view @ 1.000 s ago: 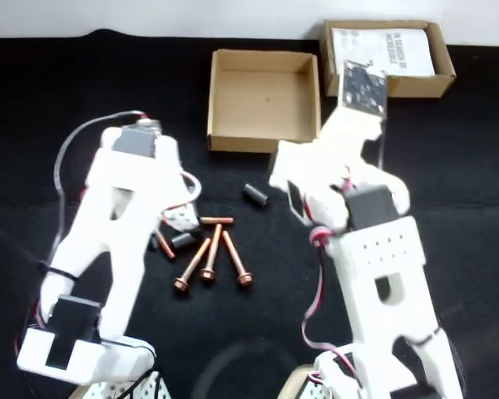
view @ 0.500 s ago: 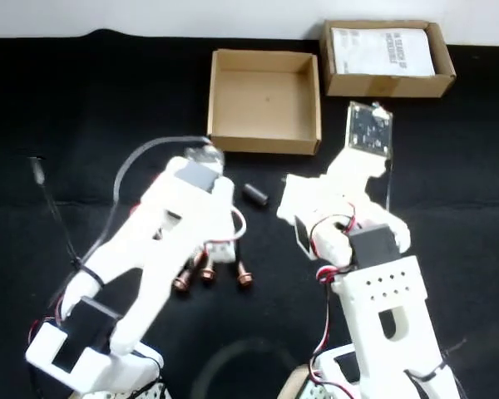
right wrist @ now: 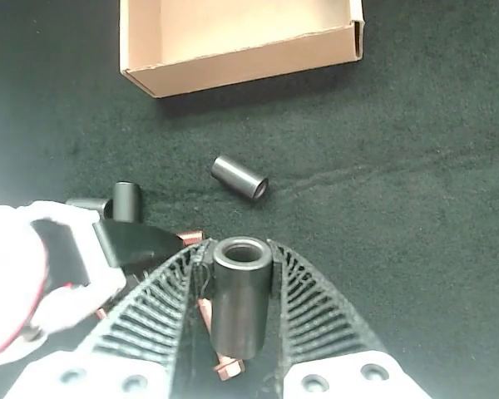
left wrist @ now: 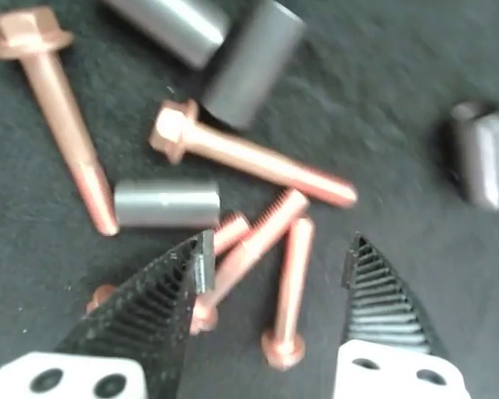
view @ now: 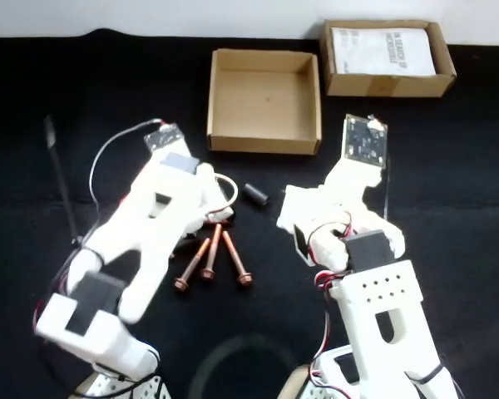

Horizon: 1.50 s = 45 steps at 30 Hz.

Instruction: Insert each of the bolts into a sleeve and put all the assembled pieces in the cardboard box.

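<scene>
The left gripper (left wrist: 279,243) hangs low over the bolts (left wrist: 249,249) with its jaws spread wide and nothing between them. The toothed pads straddle a bunch of three copper bolts lying on the black table (view: 449,166) and touch none that can be seen. A grey sleeve (left wrist: 166,204) lies on its side just beside one fingertip, and a dark sleeve (left wrist: 251,54) lies a little farther on, next to another bolt. From above, the three bolts fan out just near of this gripper, left of centre. The right gripper (right wrist: 238,246) has its jaws closed tight on a held sleeve (right wrist: 239,303), clamped by its sides between the ribbed pads with its open bore facing the wrist camera. It hovers above the table, right of the bolts and near of the cardboard box (view: 262,143). A loose sleeve (view: 254,194) lies on its side between the two grippers, apart from both, with the box beyond it. The box stands at the far middle of the table, open at the top, with its floor bare. A second box (view: 387,85) holding a printed sheet stands to its right.
</scene>
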### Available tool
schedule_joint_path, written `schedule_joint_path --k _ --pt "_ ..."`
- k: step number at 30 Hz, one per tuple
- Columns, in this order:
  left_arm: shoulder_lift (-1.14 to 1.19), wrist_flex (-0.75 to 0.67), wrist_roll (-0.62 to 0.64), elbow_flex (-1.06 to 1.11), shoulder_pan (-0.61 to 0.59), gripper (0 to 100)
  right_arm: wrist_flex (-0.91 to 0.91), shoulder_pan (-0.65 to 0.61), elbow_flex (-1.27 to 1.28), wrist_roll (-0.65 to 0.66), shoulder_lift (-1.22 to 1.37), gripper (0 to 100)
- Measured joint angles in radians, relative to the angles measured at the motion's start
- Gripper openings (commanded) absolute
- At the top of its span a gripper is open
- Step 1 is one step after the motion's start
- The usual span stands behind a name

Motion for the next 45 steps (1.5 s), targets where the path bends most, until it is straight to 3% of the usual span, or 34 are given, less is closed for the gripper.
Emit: schedule_joint_path --k 6,12,26,28,31,42,45 --pt "0.224 -0.002 0.021 -0.181 -0.068 25 0.000 0.000 0.000 0.000 0.000 0.6" --pt "0.311 0.137 0.021 -0.336 -0.069 25 0.000 0.000 0.000 0.000 0.000 0.6" --pt "0.315 0.183 0.026 -0.249 -0.051 25 0.000 0.000 0.000 0.000 0.000 0.6" --pt "0.313 0.164 0.026 -0.242 -0.052 21 0.000 0.000 0.000 0.000 0.000 0.6" --pt "0.310 0.129 0.025 -0.235 -0.048 4 0.000 0.000 0.000 0.000 0.000 0.6" --pt "0.316 0.123 0.021 -0.233 -0.044 1 0.000 0.000 0.064 0.000 0.000 0.6" --pt "0.316 0.124 -0.034 -0.233 -0.044 1 0.000 0.000 0.064 0.000 0.000 0.6"
